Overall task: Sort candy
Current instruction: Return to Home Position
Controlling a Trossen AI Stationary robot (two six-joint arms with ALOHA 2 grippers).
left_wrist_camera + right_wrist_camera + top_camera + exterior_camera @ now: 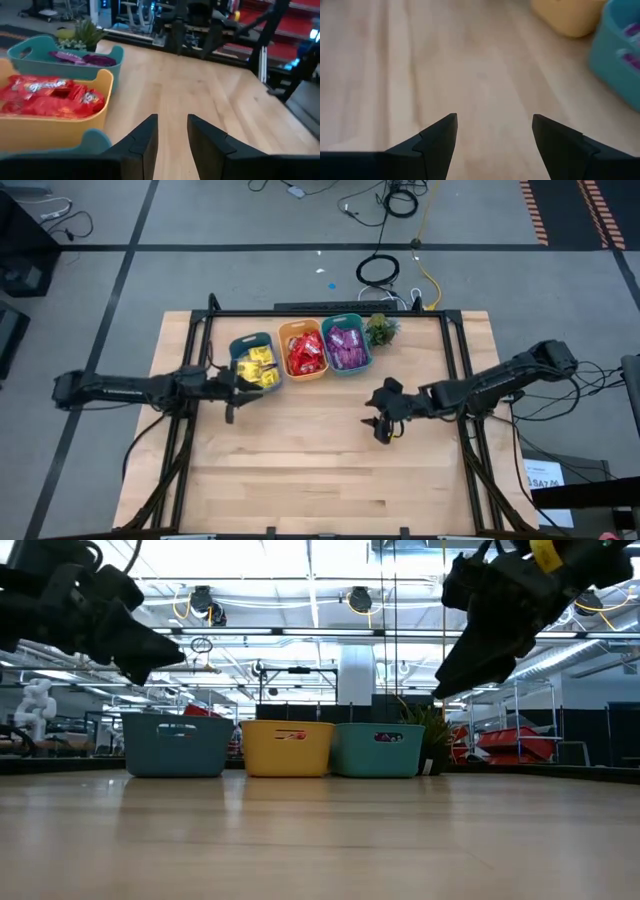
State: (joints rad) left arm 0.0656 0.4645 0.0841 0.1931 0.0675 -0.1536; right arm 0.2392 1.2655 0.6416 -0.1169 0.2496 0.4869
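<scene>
yellow candy (256, 366) in blue bin (240, 344), red candy (306, 352) in orange bin (299, 327), purple candy (346, 346) in teal bin (343, 319) | packets heaped, long axes mixed | left claw (172, 120) narrow, empty, beside blue bin | right claw (495, 120) wide, empty, above table (300, 480)

Yellow candy (256, 366) lies in the dull blue bin (243, 340), red candy (306, 353) in the yellow-orange bin (299, 326), and purple candy (347, 347) in the teal bin (342, 319). The plant (381, 330) is green, the table (300, 470) pale streaked wood. The left arm (120, 388) and right arm (500, 380) are black.
</scene>
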